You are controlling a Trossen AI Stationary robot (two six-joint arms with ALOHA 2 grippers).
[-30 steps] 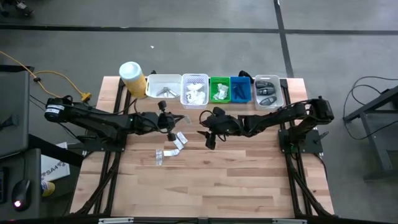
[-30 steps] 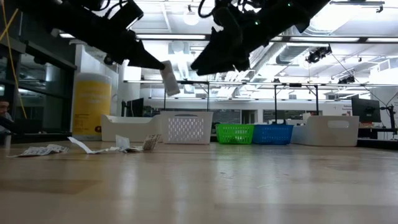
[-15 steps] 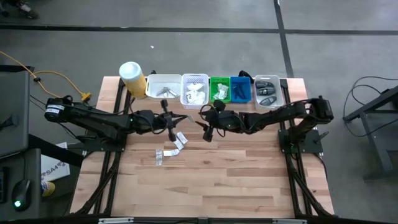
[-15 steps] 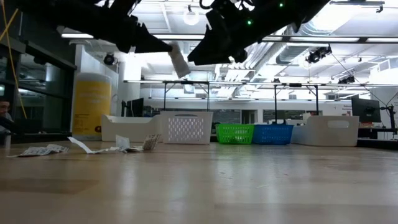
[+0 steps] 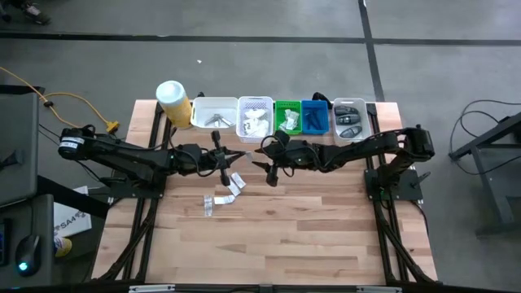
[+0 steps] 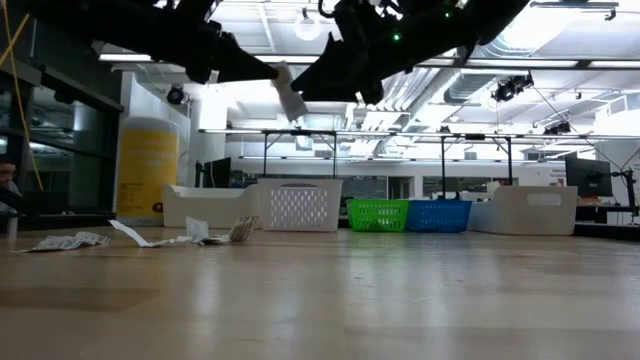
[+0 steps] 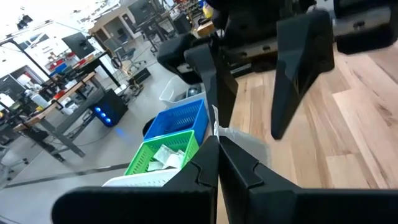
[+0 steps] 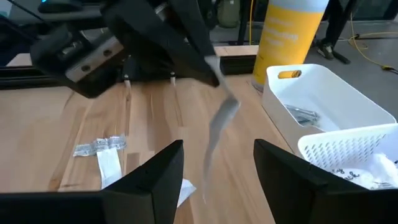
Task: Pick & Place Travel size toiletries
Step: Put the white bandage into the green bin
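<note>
Above the table's middle, a white sachet [image 6: 291,97] is pinched in the left gripper [image 5: 226,157], well off the wood. Facing it, the right gripper [image 5: 269,162] is part open, the sachet hanging between its fingers [image 8: 149,180], untouched.

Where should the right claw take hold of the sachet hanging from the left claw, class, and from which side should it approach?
Grip the free lower half of the sachet, below where the left claw pinches its top edge. It hangs thin and flat in the air, so the open right claw should come level from the right arm's side, one finger on each flat face. That is a judgement from its pose.
</note>
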